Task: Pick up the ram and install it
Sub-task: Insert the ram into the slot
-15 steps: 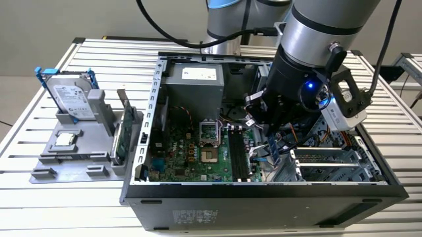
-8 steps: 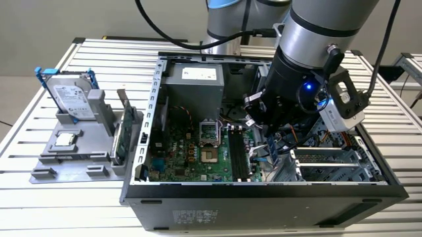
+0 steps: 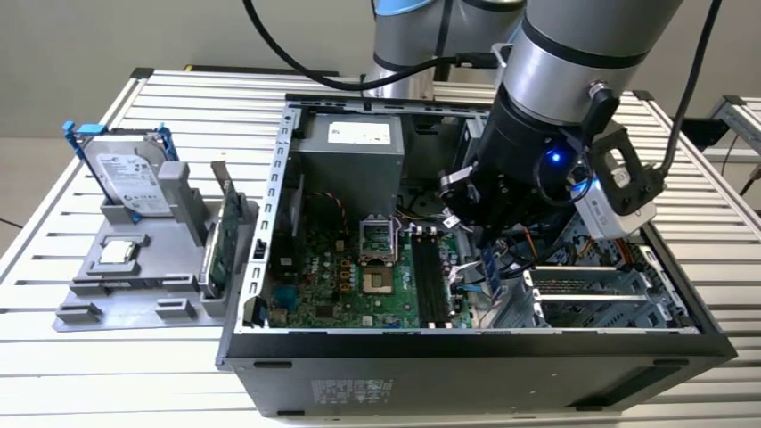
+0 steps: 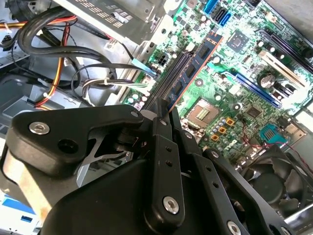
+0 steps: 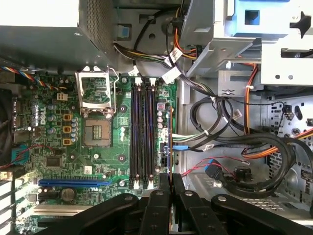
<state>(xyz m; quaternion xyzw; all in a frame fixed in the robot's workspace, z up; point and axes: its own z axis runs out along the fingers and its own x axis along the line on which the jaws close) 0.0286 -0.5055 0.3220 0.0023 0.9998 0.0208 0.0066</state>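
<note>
Two black fingers (image 5: 164,188) of my gripper (image 5: 171,179) are pressed close together, clenched on the middle of the ram (image 4: 195,63), a long thin circuit-board stick with a blue face and a row of dark chips. It stands on edge and reaches straight out from my fingertips over the board, with no gap between pads and stick.

Its long axis is what matters here. In the second wrist view it runs parallel with the bank of long black memory slots (image 4: 168,81), just beside them and well above the green motherboard (image 4: 230,98). In the first wrist view those slots (image 5: 142,137) run directly away from my fingertips, so stick and slots point the same way. The stick sits at the edge of the bank, on the side of the loose black, orange and grey cable bundle (image 5: 230,137), not the side of the square silver processor socket (image 5: 96,132). Its lower edge is not yet down in a slot.

Further out, in the exterior view, my gripper (image 3: 470,214) hangs inside the open black computer case (image 3: 276,160), over the board's right edge. Outside the case, on the exterior view's left, a grey plastic holder (image 3: 119,285) carries a silver hard drive in a blue frame (image 3: 125,174) and a wider green expansion card (image 3: 226,236) standing on edge, both well apart from me.
</note>
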